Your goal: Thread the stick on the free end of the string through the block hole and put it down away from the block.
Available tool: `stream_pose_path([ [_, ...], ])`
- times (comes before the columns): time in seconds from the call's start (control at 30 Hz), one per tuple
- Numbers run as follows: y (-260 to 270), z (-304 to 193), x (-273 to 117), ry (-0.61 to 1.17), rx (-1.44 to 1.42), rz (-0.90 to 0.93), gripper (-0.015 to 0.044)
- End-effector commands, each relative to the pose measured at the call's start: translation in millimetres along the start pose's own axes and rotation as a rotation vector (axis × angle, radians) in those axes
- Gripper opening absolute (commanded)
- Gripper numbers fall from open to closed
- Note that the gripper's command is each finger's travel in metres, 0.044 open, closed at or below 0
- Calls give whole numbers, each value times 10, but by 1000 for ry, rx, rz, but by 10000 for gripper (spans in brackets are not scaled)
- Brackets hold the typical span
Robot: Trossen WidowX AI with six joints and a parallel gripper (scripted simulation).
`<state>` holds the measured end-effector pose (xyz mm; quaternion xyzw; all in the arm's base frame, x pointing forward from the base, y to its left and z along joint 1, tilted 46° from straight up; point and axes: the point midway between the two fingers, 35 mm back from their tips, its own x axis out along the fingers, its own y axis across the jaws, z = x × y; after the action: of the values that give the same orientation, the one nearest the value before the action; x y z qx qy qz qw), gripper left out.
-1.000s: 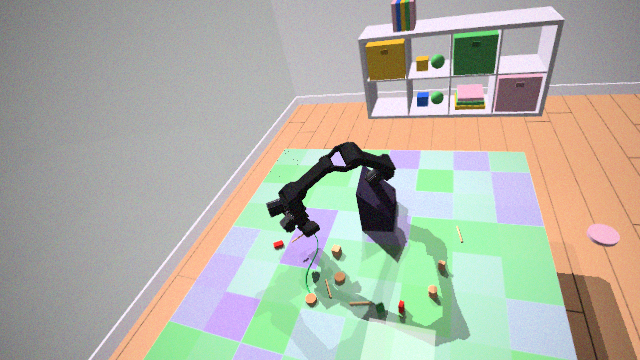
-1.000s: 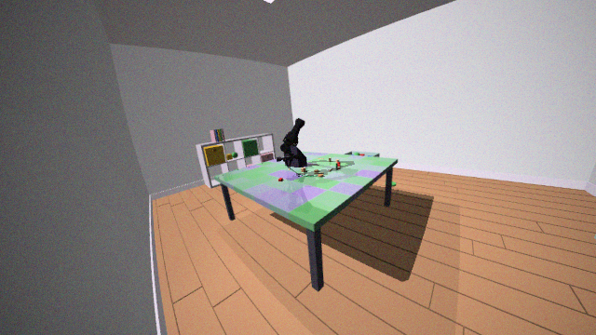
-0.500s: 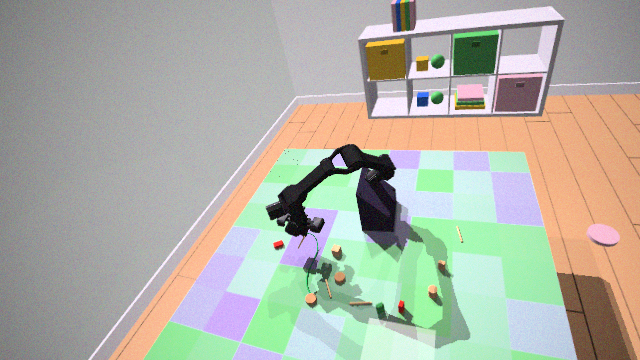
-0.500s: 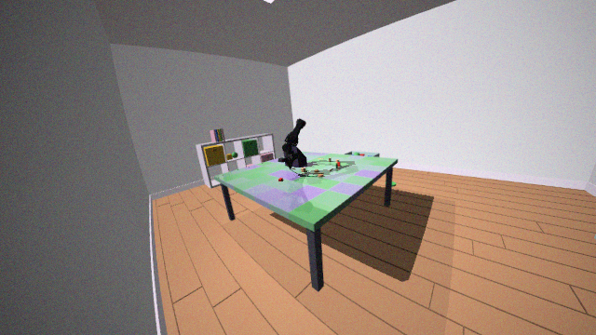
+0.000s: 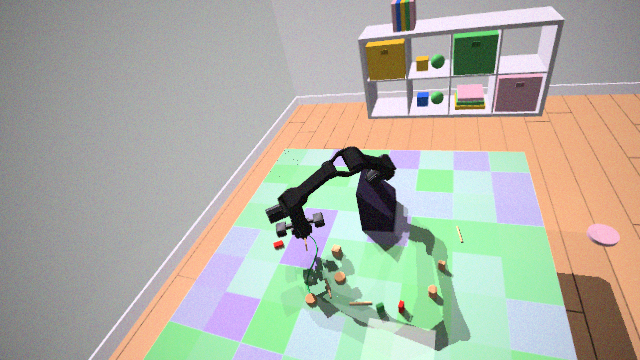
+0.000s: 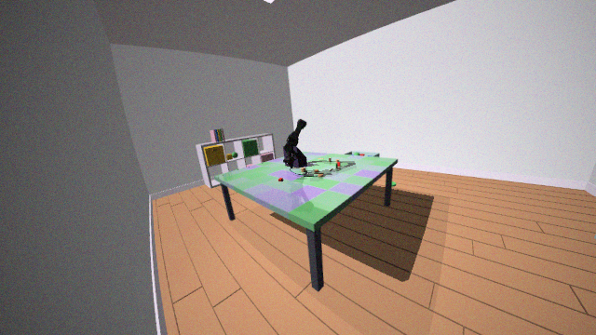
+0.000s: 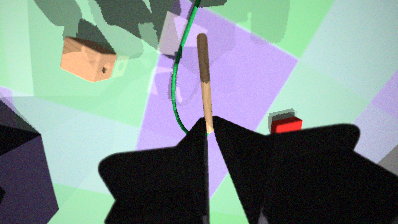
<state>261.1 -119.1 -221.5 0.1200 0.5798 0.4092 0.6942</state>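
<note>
A slim, tan wooden stick (image 5: 306, 244) (image 7: 205, 95) juts from the gripper (image 5: 304, 237) (image 7: 208, 121), held by one end above the desk, nearer its left edge than its right in the top view. A thin green string (image 5: 317, 251) (image 7: 174, 92) curves from the held end past a pale wooden block (image 5: 336, 251) (image 7: 85, 59), its small hole showing on one face, to a round wooden button (image 5: 311, 299) lying flat, also nearer the left edge.
</note>
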Motion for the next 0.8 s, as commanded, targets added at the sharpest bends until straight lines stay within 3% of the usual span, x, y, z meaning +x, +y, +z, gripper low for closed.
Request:
stream_pose_path([
  [0.0, -4, 53, 0, -4, -165, 2, 0],
  [0.77, -12, 257, 17, -8, -958, 3, 0],
])
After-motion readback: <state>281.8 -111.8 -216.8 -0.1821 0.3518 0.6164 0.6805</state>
